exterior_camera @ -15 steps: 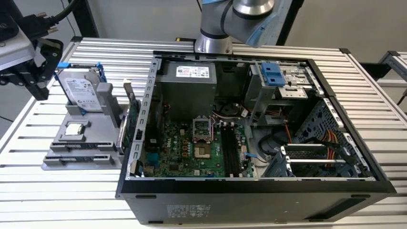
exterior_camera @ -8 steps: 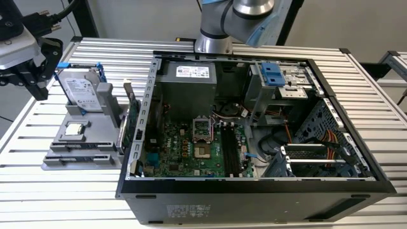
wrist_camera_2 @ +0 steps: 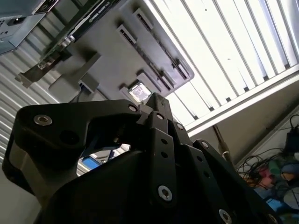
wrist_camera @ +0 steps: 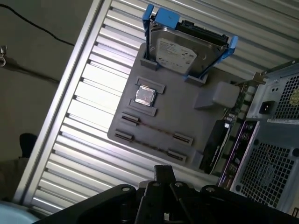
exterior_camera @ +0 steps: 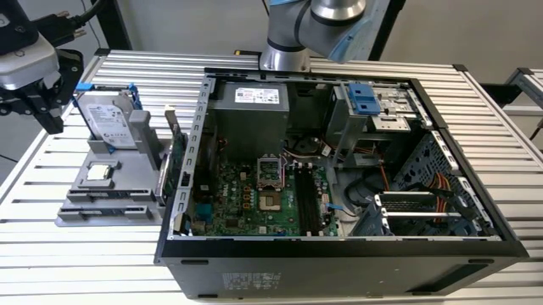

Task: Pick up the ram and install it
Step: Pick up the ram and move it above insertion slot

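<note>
Grey holder tray [wrist_camera: 187,112] lies below the gripper [wrist_camera: 163,173], pressed together and empty. The ram [wrist_camera: 154,129] rests there unpicked, and the motherboard slots [exterior_camera: 307,203] look unfilled.

A big black computer box [exterior_camera: 339,254] lies open on the silver tabletop [exterior_camera: 76,267]. Inside it is a green board [exterior_camera: 246,200] with long black slots [exterior_camera: 307,203], and a grey metal box [exterior_camera: 250,121] sits at the far end. On the exterior view's left, a grey tray [exterior_camera: 81,219] rests just beside the computer box. A silver hard drive [exterior_camera: 110,121] in a blue frame stands up at the tray's far end. The ram [exterior_camera: 114,197], a long thin stick, lies across the near part. The claw [exterior_camera: 38,105] hangs above the tabletop's far left edge, near the hard drive. The arm's base [exterior_camera: 284,44] stands behind the computer box.
</note>
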Robot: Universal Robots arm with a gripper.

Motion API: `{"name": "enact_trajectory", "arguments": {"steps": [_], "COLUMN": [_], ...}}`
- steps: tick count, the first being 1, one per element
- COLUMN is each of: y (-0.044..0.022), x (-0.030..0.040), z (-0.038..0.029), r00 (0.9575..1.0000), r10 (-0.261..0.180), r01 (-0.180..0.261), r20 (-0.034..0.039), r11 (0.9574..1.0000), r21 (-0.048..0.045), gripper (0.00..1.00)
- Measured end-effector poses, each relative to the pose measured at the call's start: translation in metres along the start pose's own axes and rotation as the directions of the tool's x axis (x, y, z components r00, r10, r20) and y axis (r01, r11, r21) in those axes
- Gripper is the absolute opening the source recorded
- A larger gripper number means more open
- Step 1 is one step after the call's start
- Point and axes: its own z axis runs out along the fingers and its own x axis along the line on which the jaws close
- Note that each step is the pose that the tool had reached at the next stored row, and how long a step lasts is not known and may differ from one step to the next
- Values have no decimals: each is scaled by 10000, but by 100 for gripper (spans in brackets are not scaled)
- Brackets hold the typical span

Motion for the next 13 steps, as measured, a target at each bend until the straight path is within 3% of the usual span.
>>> {"name": "enact_trajectory", "arguments": {"steps": [7, 13], "y": [0, 0], "x": [0, 0], "z": [0, 0], "r00": [9984, 9941], "r10": [-563, -1082], "r01": [563, 1082], "r20": [-41, -80], "r11": [9984, 9941], "r21": [-3, -9], "gripper": [0, 0]}}
